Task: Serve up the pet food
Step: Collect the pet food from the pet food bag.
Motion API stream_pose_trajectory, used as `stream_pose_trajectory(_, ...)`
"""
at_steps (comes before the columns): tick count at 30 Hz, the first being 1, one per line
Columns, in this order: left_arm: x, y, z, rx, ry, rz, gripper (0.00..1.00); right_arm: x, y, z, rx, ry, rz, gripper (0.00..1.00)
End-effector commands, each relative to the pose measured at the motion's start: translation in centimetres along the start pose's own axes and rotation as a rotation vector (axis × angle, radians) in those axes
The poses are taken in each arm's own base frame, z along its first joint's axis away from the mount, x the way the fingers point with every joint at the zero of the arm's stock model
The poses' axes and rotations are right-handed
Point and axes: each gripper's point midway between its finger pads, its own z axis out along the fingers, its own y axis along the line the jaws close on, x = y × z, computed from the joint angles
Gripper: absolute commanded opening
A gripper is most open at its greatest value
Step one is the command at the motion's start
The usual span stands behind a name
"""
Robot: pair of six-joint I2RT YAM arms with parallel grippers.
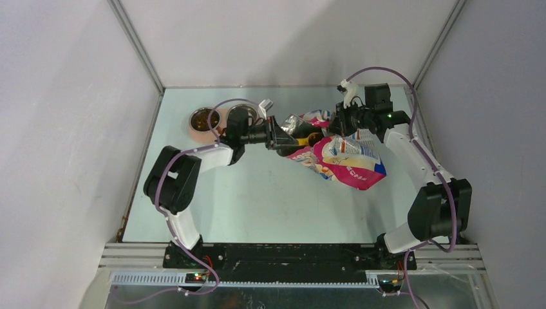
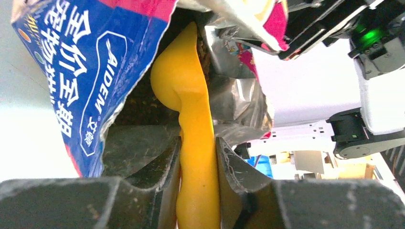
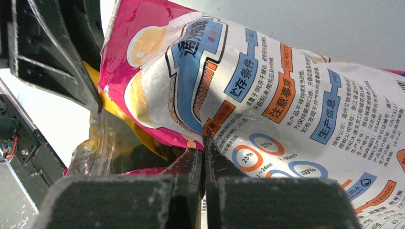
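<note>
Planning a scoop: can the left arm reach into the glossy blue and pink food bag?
Likely yes: the orange plastic scoop in the left fingers sits in the open bag, its edge pinched by the right fingers.

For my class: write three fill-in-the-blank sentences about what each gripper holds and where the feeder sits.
1. The left gripper is shut on the handle of the orange ____.
2. That tool's head lies ____ the cat food bag.
3. In the top view, the pink feeder lies to the ____ of the bag that the right gripper pinches.
Missing words: scoop; inside; left.
</note>
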Motion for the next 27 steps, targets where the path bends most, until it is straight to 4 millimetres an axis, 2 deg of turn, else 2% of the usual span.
stream_pose_trajectory(1,-1.4,-4.4,-1.7,0.094,-0.032,0.117,0.0,-0.1,-1.2,-0.2,0.045,-0.009,-0.005,0.0)
stream_pose_trajectory(10,-3.5,-4.1,-4.0,0.082,-0.095,0.122,0.0,0.1,-1.8,-0.1,0.057,-0.003,0.004,0.0)
stream_pose_trajectory(18,-4.1,-3.7,-5.5,0.105,-0.133,0.121,0.0,0.2,-2.2,0.0,0.062,-0.001,0.009,0.0)
stream_pose_trajectory(24,-4.5,-3.7,-6.5,0.157,-0.167,0.09,0.0,-1.0,-2.1,-0.6,0.08,-0.038,0.006,0.0)
stream_pose_trajectory(27,-4.7,-3.8,-6.9,0.199,-0.191,0.086,0.0,-1.4,-2.6,-0.6,0.11,-0.036,0.036,0.0)
